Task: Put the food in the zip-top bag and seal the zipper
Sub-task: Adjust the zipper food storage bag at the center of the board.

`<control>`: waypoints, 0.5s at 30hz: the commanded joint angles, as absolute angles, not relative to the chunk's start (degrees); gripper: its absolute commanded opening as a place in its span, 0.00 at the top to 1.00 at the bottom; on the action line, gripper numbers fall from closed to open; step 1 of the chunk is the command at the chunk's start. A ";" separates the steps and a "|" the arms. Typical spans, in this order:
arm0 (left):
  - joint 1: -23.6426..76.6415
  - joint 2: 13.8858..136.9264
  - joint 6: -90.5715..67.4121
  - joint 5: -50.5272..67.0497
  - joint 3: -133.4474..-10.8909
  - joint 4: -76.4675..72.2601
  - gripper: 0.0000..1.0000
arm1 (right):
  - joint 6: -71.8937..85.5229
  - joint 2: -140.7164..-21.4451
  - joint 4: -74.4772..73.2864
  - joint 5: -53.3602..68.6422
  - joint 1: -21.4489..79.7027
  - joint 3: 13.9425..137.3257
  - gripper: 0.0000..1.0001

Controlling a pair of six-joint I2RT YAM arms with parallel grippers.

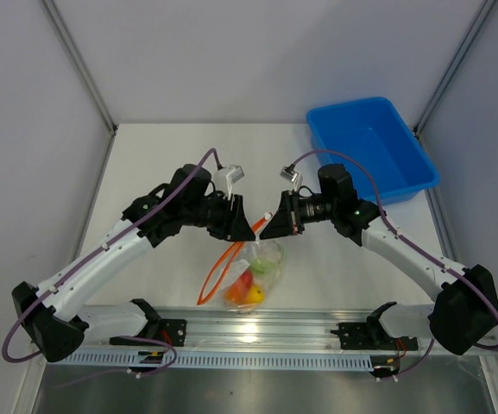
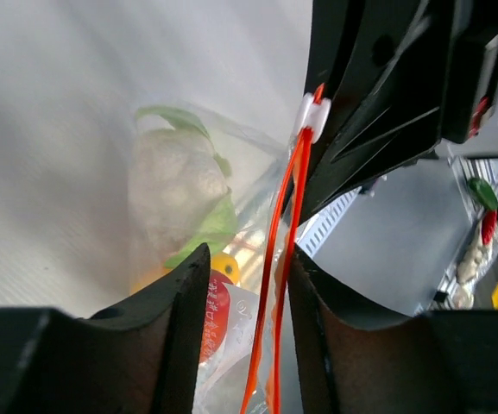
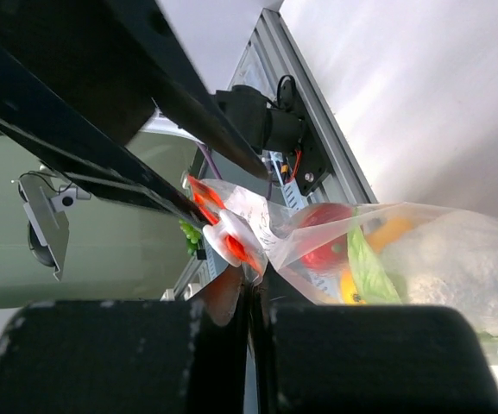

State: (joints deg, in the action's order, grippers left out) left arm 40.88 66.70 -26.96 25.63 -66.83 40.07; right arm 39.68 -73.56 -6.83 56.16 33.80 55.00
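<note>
Left wrist view shows the left gripper (image 2: 249,259) with its jaws parted. The orange-red zipper (image 2: 285,207) runs down through the gap, apparently touching neither finger, so nothing is held there. The right gripper (image 3: 249,297) is closed tight on the corner of the bag (image 3: 421,250) where the zipper strip ends, and the clear film hangs from that pinch. The food (image 1: 250,286) is already inside: a white-and-green lump, a yellow piece and a red piece sit low in the bag. The step in hand therefore looks like the sealing. In the top view the zipper trails in a loose loop off the bag's left side, so the mouth seems not yet pressed shut. To do this well, the left gripper should close on both strips just beside the right gripper's hold, with the strips stacked evenly. It should then slide away along the strip under light, steady pressure while the right gripper keeps the strip taut. Catching loose film or the food in the jaws would spoil the seal. The bag sits near the middle of the tabletop's (image 1: 162,164) near edge, just below the two grippers. Whether its bottom rests on the surface I cannot tell. Both arms reach in from the near corners, elbows out, forearms angled inward, wrists almost tip to tip. A blue bin (image 1: 369,147) stands at the far right corner, well apart.
</note>
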 commanded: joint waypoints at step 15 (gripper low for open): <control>40.78 70.84 -26.19 22.15 -77.43 37.97 0.57 | 38.76 -73.30 -8.96 55.11 34.89 58.80 1.00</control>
State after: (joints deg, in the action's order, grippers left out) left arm 40.88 69.80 -26.89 21.61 -73.91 39.51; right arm 38.96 -73.56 -9.58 54.65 34.46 55.83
